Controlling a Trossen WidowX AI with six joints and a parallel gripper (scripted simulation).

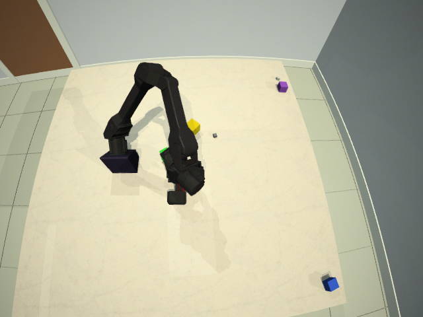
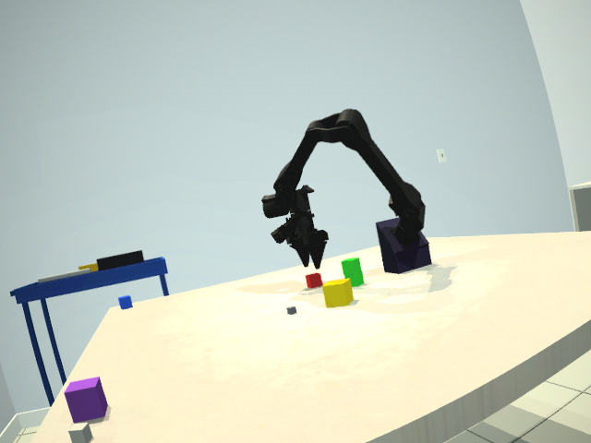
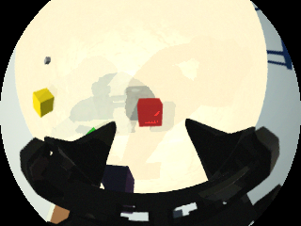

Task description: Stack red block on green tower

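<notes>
The red block (image 1: 181, 187) (image 2: 313, 280) (image 3: 150, 112) rests on the table, mostly hidden under the arm in the top view. My gripper (image 2: 311, 267) (image 3: 150, 123) is open and empty, pointing down with its fingertips a little above the red block. In the wrist view the block appears between the two fingers, slightly beyond the tips. The green tower (image 1: 163, 150) (image 2: 353, 272) (image 3: 92, 131) stands upright, two blocks high, between the red block and the arm's base. The arm hides most of it in the top view, and a finger hides most of it in the wrist view.
A yellow block (image 1: 194, 126) (image 2: 338, 293) (image 3: 43, 103) stands near the tower, with a small grey cube (image 1: 215, 135) (image 2: 291, 310) (image 3: 47, 60) beyond it. A purple block (image 1: 283, 86) (image 2: 87, 399) and a blue block (image 1: 331, 284) (image 2: 125, 302) lie far off near table edges.
</notes>
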